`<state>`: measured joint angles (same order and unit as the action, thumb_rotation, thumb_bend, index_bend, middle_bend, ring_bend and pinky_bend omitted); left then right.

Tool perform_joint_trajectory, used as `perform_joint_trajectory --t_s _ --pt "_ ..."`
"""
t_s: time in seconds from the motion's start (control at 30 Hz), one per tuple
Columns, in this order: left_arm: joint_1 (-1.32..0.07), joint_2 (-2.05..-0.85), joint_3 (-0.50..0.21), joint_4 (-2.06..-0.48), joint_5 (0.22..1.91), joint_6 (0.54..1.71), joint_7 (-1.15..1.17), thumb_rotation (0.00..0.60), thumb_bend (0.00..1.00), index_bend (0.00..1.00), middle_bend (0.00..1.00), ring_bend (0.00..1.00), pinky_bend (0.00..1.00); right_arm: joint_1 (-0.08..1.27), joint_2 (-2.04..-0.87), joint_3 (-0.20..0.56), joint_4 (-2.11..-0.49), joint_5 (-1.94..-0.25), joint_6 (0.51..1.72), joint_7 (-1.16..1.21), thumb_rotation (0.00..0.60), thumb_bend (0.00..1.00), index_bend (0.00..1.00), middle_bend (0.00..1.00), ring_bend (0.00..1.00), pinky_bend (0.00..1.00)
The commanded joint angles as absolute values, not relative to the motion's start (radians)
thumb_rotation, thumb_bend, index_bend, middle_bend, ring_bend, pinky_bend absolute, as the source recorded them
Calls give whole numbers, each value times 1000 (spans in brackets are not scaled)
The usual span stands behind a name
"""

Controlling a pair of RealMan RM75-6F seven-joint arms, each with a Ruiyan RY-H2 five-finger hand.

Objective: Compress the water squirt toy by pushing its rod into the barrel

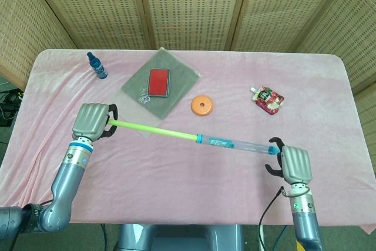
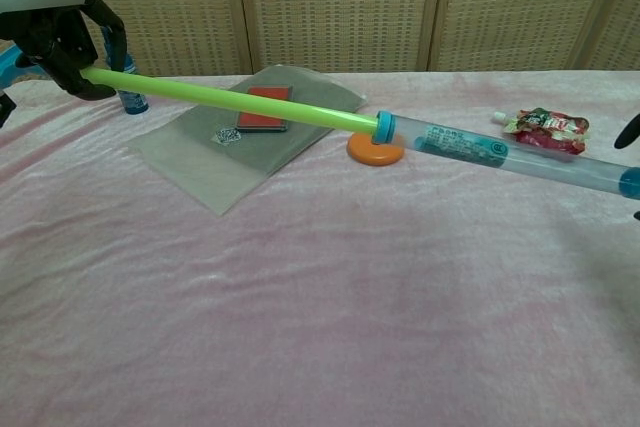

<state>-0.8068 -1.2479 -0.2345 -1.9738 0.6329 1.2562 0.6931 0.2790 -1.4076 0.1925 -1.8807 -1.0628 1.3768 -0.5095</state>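
Observation:
The water squirt toy hangs above the pink table: a green rod (image 1: pixel 153 128) runs into a clear barrel (image 1: pixel 238 143) through a blue collar. My left hand (image 1: pixel 91 120) grips the rod's far end, which also shows at the upper left of the chest view as the left hand (image 2: pixel 55 22) on the rod (image 2: pixel 230 102). My right hand (image 1: pixel 294 164) sits at the barrel's blue tip with its fingers spread to either side of it, not closed around it. In the chest view only a dark fingertip (image 2: pixel 628 132) shows above the barrel (image 2: pixel 500 155). Most of the rod is outside the barrel.
A grey mat (image 1: pixel 176 72) with a red box (image 1: pixel 159 82) lies behind the rod. An orange disc (image 1: pixel 202 106) sits just behind the collar. A small blue bottle (image 1: pixel 97 66) stands at the back left and a red snack pouch (image 1: pixel 269 99) lies at the right.

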Motion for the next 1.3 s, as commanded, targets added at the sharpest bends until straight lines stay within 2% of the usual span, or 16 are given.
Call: perform_joint_trajectory --t_s 0.03,0.37,0.53,0.8,1.3 --pt "-807 -1248 -235 -1976 636 1256 686 600 649 838 918 829 765 283 -1411 190 -1879 -1055 1378 -521 600 380 335 1000 1000 833" --pt "-806 -1234 -230 -1995 645 1255 673 600 650 838 918 829 765 296 -1435 198 -1844 -1042 1392 -526 600 398 501 1000 1000 833" --pt "-804 -1228 -224 -1994 646 1253 669 600 649 838 918 829 765 299 -1441 204 -1830 -1045 1404 -520 600 461 626 1000 1000 834" --pt "-805 -1224 -223 -2005 655 1252 659 600 649 838 918 829 765 297 -1444 203 -1825 -1053 1421 -515 600 521 699 1000 1000 833" --pt "-826 -1246 -197 -2032 654 1273 721 600 650 838 918 829 765 360 -1472 231 -1844 -1047 1416 -613 600 526 750 1000 1000 833"
